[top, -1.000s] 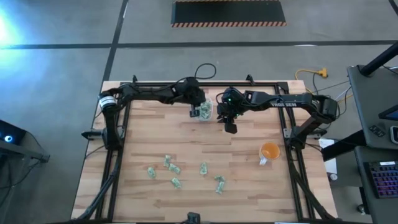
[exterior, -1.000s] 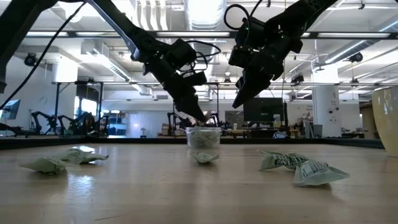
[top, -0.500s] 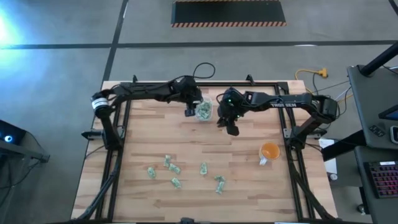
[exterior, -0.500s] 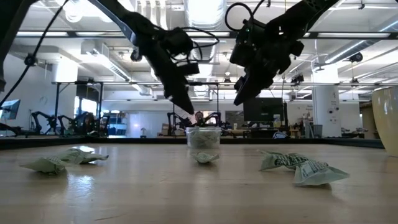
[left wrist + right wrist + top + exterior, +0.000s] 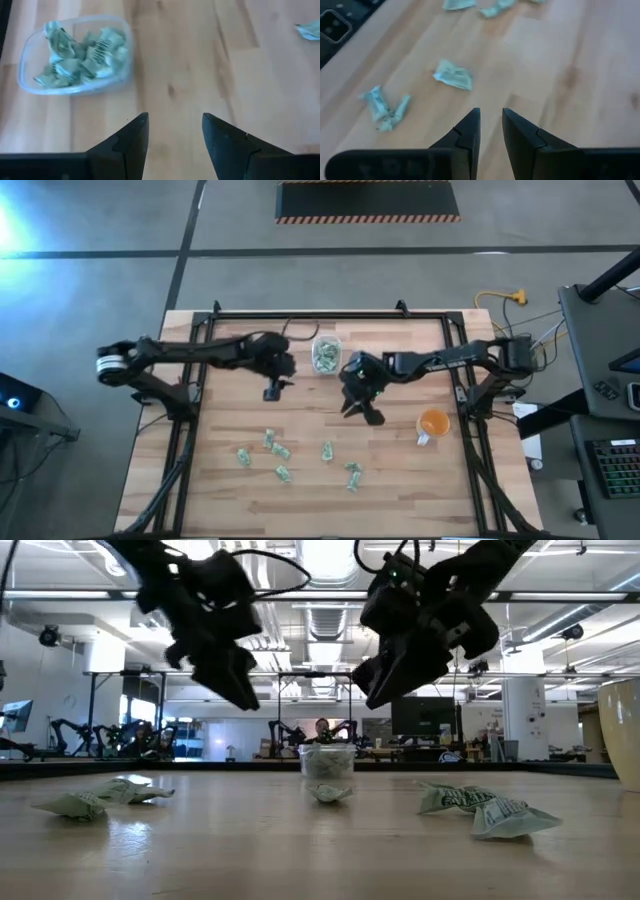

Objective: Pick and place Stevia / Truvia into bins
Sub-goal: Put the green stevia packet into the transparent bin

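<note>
Looking down from the high view, the bin (image 5: 326, 354) sits at the far middle of the bench (image 5: 230, 420), holding packets, while loose Stevia packets (image 5: 279, 451) lie scattered near the front. The left gripper (image 5: 271, 391) hangs left of it; the right gripper (image 5: 362, 412) hangs right.

At bench level, both hover clear.

Left wrist: jaws released, empty.

Right wrist: jaws slightly parted, empty, nearest packet (image 5: 452, 75) ahead. Best to descend squarely over one packet.
</note>
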Controlling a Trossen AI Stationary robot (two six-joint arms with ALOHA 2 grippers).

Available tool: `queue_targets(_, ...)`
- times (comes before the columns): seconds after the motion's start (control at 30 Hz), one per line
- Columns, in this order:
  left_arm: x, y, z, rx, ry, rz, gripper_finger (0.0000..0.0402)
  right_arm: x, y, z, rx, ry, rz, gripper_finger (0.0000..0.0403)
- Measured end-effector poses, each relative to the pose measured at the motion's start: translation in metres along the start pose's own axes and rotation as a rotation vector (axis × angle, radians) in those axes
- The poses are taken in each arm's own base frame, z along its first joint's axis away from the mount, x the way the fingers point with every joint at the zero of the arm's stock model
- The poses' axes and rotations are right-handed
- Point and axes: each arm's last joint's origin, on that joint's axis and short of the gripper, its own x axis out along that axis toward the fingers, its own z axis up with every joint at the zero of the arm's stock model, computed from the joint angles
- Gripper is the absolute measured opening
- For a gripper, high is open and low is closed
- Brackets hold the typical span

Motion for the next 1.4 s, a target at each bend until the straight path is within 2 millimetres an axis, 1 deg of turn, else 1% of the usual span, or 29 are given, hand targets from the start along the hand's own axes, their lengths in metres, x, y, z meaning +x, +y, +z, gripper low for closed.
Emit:
queue_targets(0.1, -0.006, -0.012, -0.019, -0.007, -0.055, 0.014, 0.0169, 0.009, 0.009, 0.013, -0.063, -0.044, 0.018, 0.0073)
queue_targets(0.17, -0.01, -0.017, -0.031, -0.006, -0.097, 0.04, 0.0169, 0.019, 0.017, 0.018, -0.097, -0.075, 0.033, 0.0073)
queue_targets(0.23, -0.013, -0.022, -0.042, -0.001, -0.141, 0.069, 0.0169, 0.03, 0.026, 0.019, -0.124, -0.085, 0.057, 0.0073)
queue_targets(0.3, -0.016, -0.025, -0.049, 0.008, -0.21, 0.099, 0.0169, 0.04, 0.035, 0.019, -0.145, -0.078, 0.087, 0.0073)
queue_targets(0.4, -0.02, -0.03, -0.06, 0.025, -0.311, 0.14, 0.0169, 0.049, 0.049, 0.018, -0.096, -0.044, 0.128, 0.0073)
queue_targets(0.47, -0.022, -0.033, -0.066, 0.031, -0.344, 0.154, 0.0169, 0.052, 0.058, 0.016, -0.039, -0.012, 0.149, 0.0073)
queue_targets(0.6, -0.028, -0.035, -0.069, 0.037, -0.383, 0.171, 0.0169, 0.057, 0.072, 0.012, 0.039, 0.057, 0.17, 0.0073)
queue_targets(0.73, -0.032, -0.036, -0.069, 0.037, -0.401, 0.177, 0.0169, 0.063, 0.084, 0.01, 0.077, 0.095, 0.11, 0.0073)
queue_targets(0.8, -0.032, -0.036, -0.069, 0.037, -0.403, 0.178, 0.0169, 0.066, 0.09, 0.006, 0.093, 0.131, 0.098, 0.0073)
queue_targets(0.97, -0.031, -0.036, -0.07, 0.035, -0.395, 0.174, 0.0169, 0.07, 0.1, 0.002, 0.115, 0.152, 0.074, 0.0073)
queue_targets(1.1, -0.029, -0.036, -0.07, 0.034, -0.383, 0.17, 0.0169, 0.077, 0.105, -0.004, 0.136, 0.179, -0.032, 0.0073)
queue_targets(1.23, -0.027, -0.036, -0.071, 0.033, -0.374, 0.166, 0.0169, 0.085, 0.109, -0.009, 0.138, 0.198, -0.032, 0.0073)
queue_targets(1.4, -0.027, -0.036, -0.071, 0.033, -0.377, 0.167, 0.0169, 0.094, 0.107, -0.015, 0.179, 0.214, -0.035, 0.0073)
